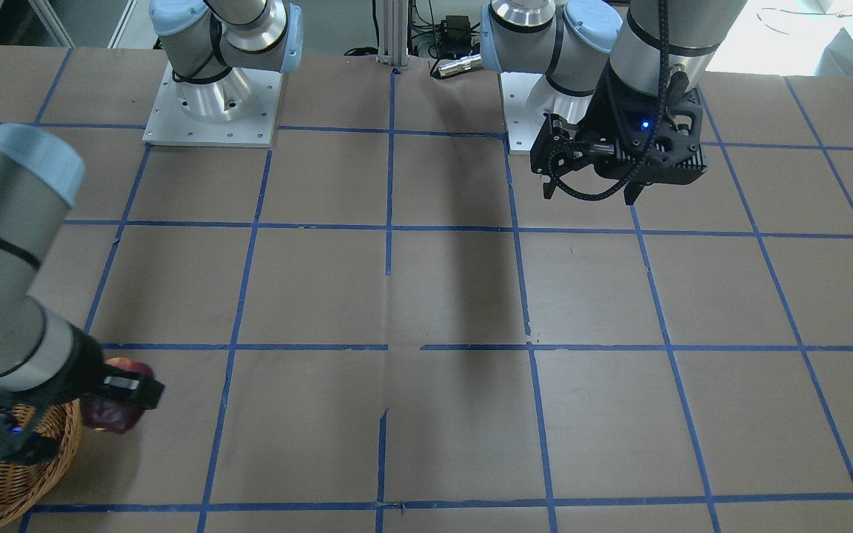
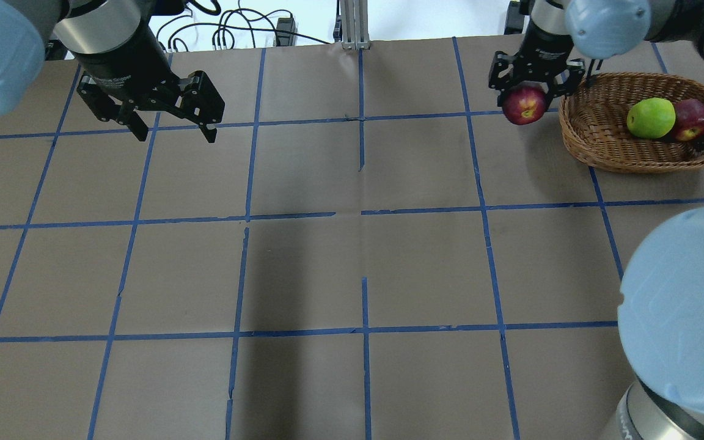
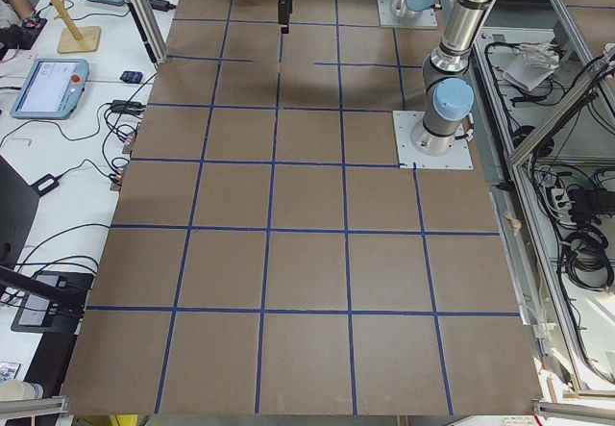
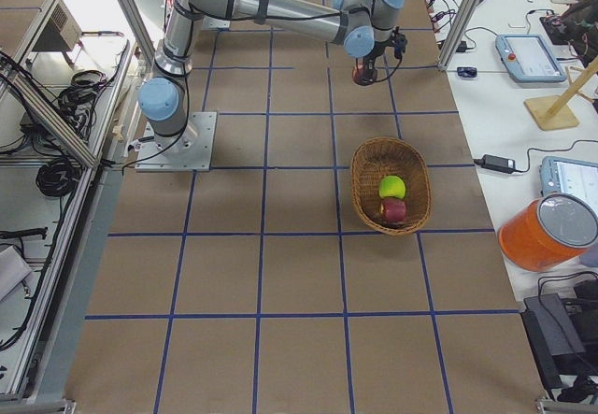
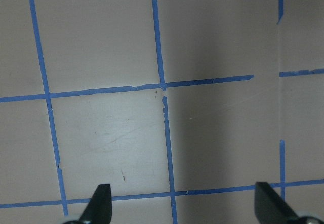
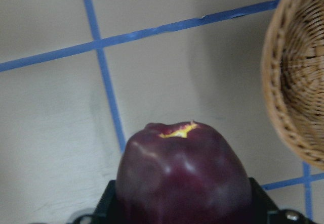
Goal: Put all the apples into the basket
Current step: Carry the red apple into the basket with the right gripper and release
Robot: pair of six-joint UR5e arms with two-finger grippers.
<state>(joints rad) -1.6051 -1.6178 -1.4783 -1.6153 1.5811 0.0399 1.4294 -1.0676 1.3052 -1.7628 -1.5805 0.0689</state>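
Already two apples are seen lying in the basket (image 2: 579, 144): the green apple (image 2: 651, 118) and the red apple (image 2: 692, 117). The dark apple (image 2: 524, 105) is clamped in the right gripper (image 2: 527, 98), just beside the basket, outside its rim. The left gripper (image 2: 175, 134) is spread wide and empty, well apart from the basket. One drop is judged to be left.

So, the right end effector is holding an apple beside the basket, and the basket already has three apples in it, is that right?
Not quite: the basket holds two apples, not three, a green one and a red one, as the overhead exterior view shows. The right end effector does hold an apple beside the basket.
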